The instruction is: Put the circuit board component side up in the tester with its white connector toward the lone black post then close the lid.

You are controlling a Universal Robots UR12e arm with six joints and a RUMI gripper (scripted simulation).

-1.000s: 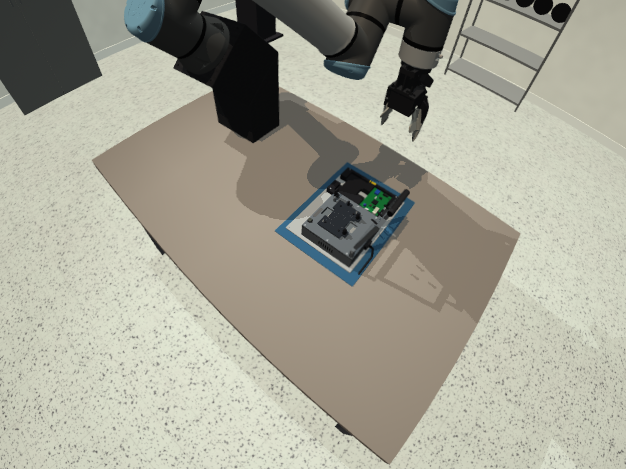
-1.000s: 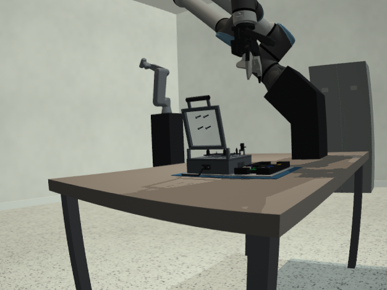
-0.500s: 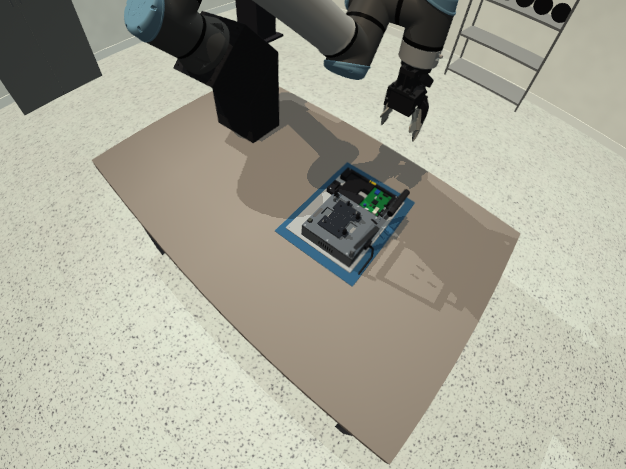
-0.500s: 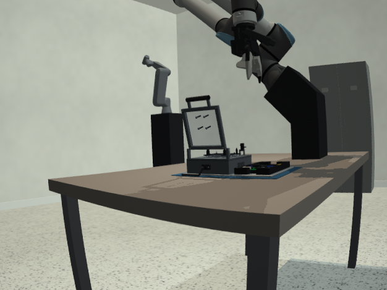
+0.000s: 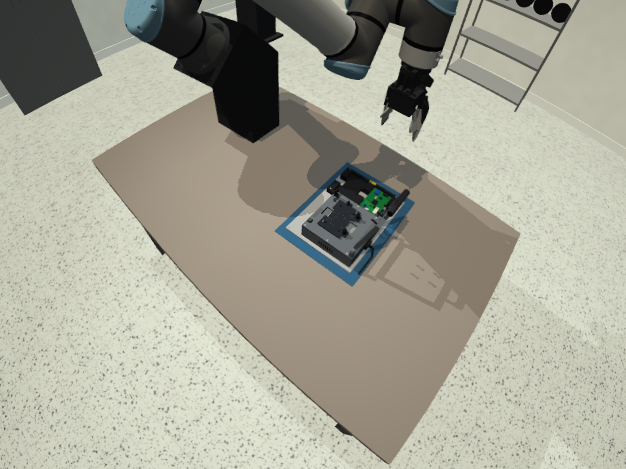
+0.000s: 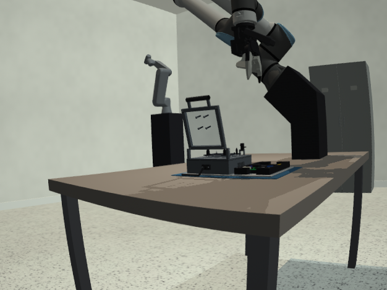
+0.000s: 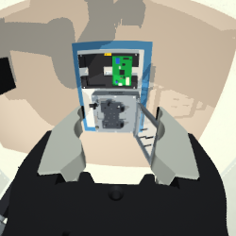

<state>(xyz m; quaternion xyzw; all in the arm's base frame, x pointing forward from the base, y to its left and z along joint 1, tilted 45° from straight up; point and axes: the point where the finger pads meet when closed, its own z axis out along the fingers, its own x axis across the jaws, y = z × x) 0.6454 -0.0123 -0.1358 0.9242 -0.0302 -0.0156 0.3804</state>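
The green circuit board lies in the black tray on a blue mat, beside the grey tester. In the wrist view the board sits in the tray's right part, above the tester. The tester's lid stands open and upright, and it also shows in the wrist view. A black post stands on the tester. My gripper hangs high above the tray, pointing down, partly open and empty. It also shows in the exterior view and in the wrist view.
The arm's black pedestal stands at the table's back. A metal shelf and a dark cabinet stand off the table. A second small arm on a pedestal stands behind the tester. A cable leaves the tester's front.
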